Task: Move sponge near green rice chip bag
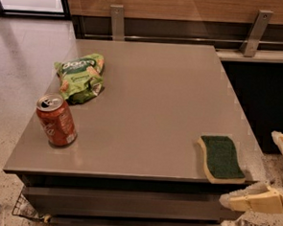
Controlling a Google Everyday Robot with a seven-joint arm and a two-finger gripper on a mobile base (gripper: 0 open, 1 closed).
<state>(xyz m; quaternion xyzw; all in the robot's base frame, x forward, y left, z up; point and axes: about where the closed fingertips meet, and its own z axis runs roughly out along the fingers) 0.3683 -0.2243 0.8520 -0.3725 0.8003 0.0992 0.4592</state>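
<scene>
Sponge (222, 157) position in the camera view: flat on the worktop (156, 111), dark green side up, at the near right corner, with its near end at or slightly over the front edge. The green rice chip bag (80, 76) lies on the far left side, well apart from the sponge, with a red soda can (57, 120) standing upright just in front of it. The gripper (253, 172) is off the worktop at the lower right, near the sponge but not touching it; its two pale fingers (259, 199) are spread apart and hold nothing. Step in hand, as judged: approach to the sponge, grasp not yet made. The next move calls for bringing the fingers over the sponge, closing across its narrow width, then carrying it leftward to bare surface beside the bag, clear of the can. Limits of view: the frame cuts off the gripper body and arm, and a striped object on the floor at the bottom right cannot be identified.
</scene>
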